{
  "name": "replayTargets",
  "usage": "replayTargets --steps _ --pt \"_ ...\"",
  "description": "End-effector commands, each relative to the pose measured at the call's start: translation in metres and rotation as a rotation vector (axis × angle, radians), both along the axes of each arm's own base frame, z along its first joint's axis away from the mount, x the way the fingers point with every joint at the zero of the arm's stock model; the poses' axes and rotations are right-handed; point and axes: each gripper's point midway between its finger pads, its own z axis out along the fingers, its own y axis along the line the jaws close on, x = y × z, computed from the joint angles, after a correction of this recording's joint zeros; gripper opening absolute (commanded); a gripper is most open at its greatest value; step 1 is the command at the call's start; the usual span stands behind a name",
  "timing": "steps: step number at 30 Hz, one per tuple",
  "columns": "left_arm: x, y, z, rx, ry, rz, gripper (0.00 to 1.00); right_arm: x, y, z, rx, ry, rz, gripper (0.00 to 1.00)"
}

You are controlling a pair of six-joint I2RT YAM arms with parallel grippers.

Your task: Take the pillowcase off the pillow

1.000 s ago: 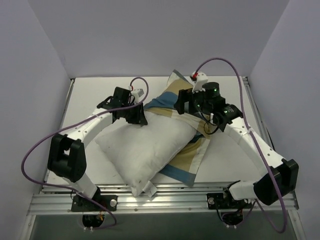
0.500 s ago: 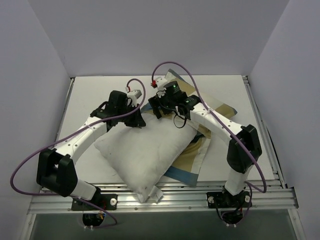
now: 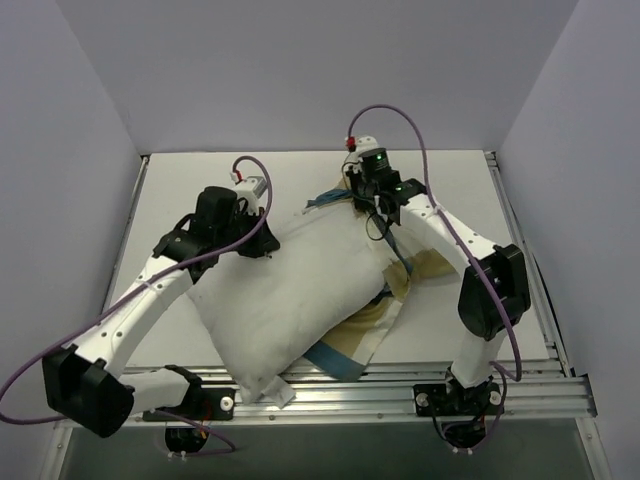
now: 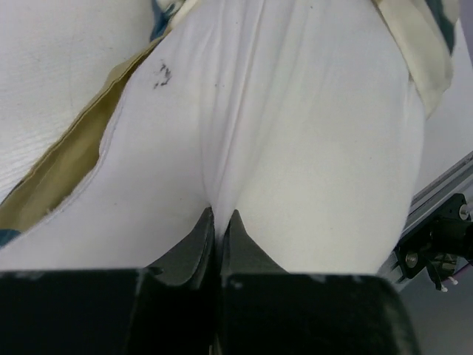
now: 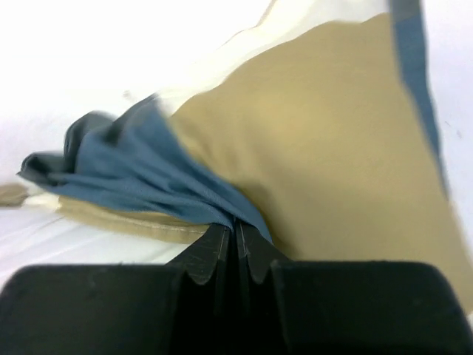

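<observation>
1 pillow (image 3: 285, 300), 1 pillowcase (image 3: 365, 330); L jaws clamped on pillow; R jaws clamped on pillowcase.

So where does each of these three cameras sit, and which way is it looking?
Top: fixed above and behind the bases, looking down on table, pillow and pillowcase; left arm and right arm show.
Left wrist: rides the left arm, looking past the left gripper, shut on the pillow.
Right wrist: rides the right arm, looking past the right gripper, shut on the pillowcase.
Shared: all three show the pillowcase; top and left wrist show the pillow.
</observation>
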Motion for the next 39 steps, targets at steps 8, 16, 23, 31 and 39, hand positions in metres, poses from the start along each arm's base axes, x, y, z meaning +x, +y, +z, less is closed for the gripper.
replayTargets --steps 8,16,23,31,39 --pt "-0.066 0.066 0.075 0.005 -0.128 0.161 0.02 0.047 -0.251 0.074 0.070 -0.136 -0.785 0.00" --pt "-0.073 0.107 0.066 0.107 -0.135 0.325 0.02 0.040 -0.294 0.063 0.190 -0.088 -0.842 0.00" --pt "-0.005 0.064 0.044 0.061 -0.140 0.275 0.03 0.025 -0.142 0.051 0.337 -0.006 -0.362 0.30" --pt "0.048 0.004 0.084 0.010 -0.292 0.154 0.74 -0.032 -0.106 0.090 0.454 -0.071 -0.283 0.74" --pt "-0.036 -0.067 0.064 0.306 -0.569 -0.135 0.94 -0.113 -0.111 0.056 0.465 -0.023 -0.308 0.86"
